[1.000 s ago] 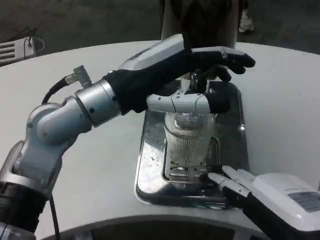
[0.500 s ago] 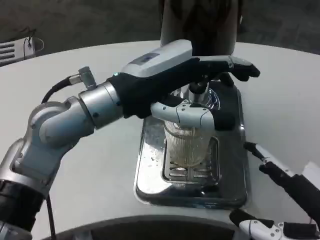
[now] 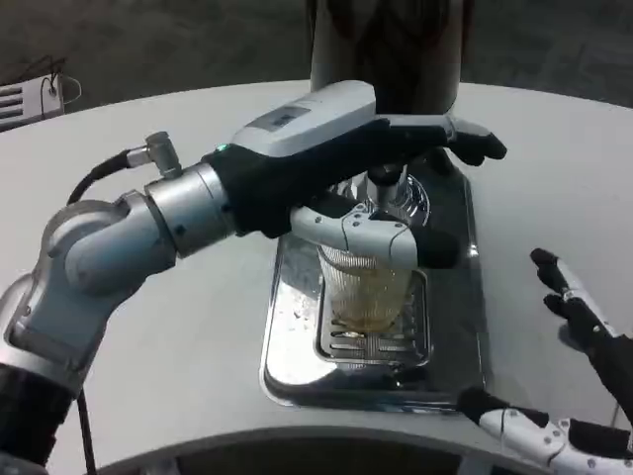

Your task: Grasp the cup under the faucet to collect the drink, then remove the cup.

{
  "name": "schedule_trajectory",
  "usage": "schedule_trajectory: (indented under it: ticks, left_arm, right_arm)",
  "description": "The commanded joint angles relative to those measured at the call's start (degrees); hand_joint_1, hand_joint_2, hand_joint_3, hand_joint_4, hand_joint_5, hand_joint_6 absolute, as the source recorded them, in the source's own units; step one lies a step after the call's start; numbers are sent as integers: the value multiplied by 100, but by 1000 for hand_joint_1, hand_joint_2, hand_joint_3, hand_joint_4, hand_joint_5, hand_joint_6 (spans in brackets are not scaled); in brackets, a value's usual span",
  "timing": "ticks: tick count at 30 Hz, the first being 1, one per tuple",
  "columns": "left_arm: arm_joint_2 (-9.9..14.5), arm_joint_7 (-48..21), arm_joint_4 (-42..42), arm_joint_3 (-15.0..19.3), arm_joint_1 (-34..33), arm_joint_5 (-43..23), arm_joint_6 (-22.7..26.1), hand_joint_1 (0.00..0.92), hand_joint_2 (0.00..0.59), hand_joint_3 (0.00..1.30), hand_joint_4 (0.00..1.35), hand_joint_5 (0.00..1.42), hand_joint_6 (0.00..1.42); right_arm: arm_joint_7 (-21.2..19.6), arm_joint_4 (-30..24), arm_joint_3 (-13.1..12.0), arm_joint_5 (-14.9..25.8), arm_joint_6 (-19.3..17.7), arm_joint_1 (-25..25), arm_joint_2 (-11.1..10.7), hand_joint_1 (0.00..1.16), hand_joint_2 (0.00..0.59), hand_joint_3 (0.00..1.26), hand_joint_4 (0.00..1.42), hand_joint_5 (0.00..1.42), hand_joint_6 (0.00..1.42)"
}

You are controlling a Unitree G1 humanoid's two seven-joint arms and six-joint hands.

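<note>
A clear ribbed cup (image 3: pixel 371 292) with amber drink in its bottom stands on the grate of a steel drip tray (image 3: pixel 287 336), right under the faucet (image 3: pixel 386 183) of a dark dispenser (image 3: pixel 386 45). My left hand (image 3: pixel 371 163) reaches over the cup: its upper fingers (image 3: pixel 465 139) lie across the faucet's top, and its thumb (image 3: pixel 381 233) reaches across in front of the faucet, above the cup. My right hand (image 3: pixel 569 366) hovers at the lower right, off the tray, with its fingers spread and nothing in it.
The round white table (image 3: pixel 158 336) has its front edge close below the tray. Behind the table lies a dark floor. A cable (image 3: pixel 99 178) loops from my left forearm.
My right hand has drawn back from the tray's front edge to the right and opened its fingers wide. The left hand has stayed over the cup. Amber drink now shows in the cup.
</note>
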Motion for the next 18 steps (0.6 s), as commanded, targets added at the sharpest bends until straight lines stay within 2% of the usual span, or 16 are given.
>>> schedule_trajectory:
  ticks: [1, 8, 18]
  left_arm:
    - [96, -110, -125, -65, 288, 70, 76, 0, 59, 252, 251, 316, 296]
    - [124, -46, -246, -9, 408, 29, 155, 0, 60, 258, 255, 316, 296]
    - [89, 132, -300, 35, 536, 23, 228, 0, 60, 252, 251, 316, 296]
  right_arm:
    - [-595, 477, 223, 170, -285, -28, -91, 785, 215, 0, 0, 28, 54]
    - [-1200, 971, 630, 150, -283, -334, -258, 789, 215, 0, 0, 28, 55]
    - [-1589, 1490, 1097, 204, -175, -654, -366, 791, 214, 0, 0, 28, 61]
